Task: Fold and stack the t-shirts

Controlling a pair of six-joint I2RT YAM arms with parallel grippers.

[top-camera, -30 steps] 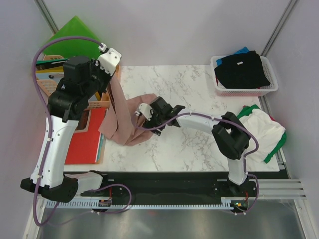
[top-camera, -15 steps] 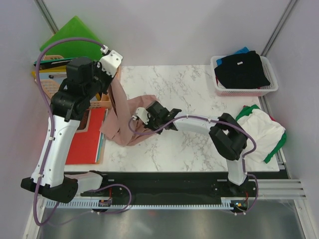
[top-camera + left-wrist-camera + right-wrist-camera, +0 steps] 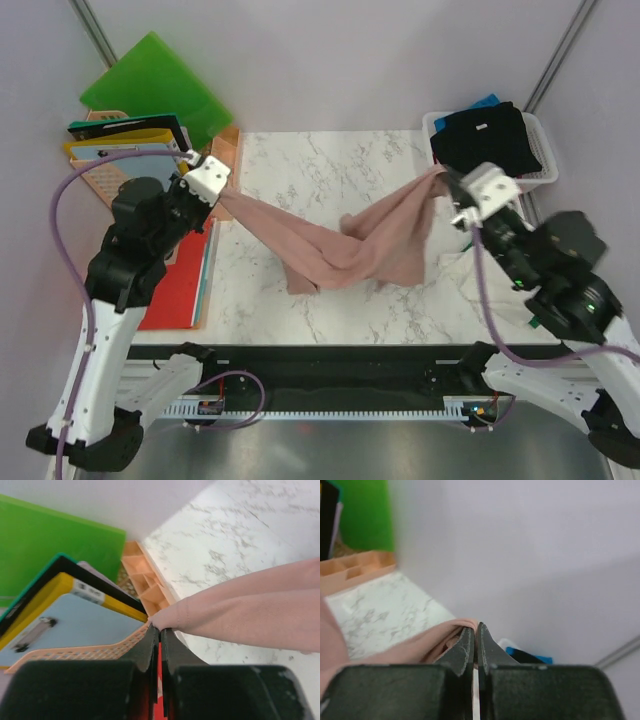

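Note:
A dusty pink t-shirt [image 3: 350, 245] hangs stretched above the marble table between both grippers, sagging in a twisted bunch at the middle. My left gripper [image 3: 222, 197] is shut on its left end [image 3: 200, 617], over the table's left edge. My right gripper [image 3: 445, 180] is shut on the right end [image 3: 445, 637], raised near the white basket. Black and blue t-shirts [image 3: 485, 140] lie in that basket. White and green t-shirts are mostly hidden behind the right arm.
A white basket [image 3: 492, 184] stands at the table's back right corner. At the left are an orange basket [image 3: 75, 652] with files, a green folder [image 3: 155, 85] against the wall, and a red folder [image 3: 180, 290] on the table [image 3: 330, 165].
The right gripper closed on the pink t-shirt and swung far right and up with it. The left arm dropped lower. The shirt went from a heap at the left to a stretched span.

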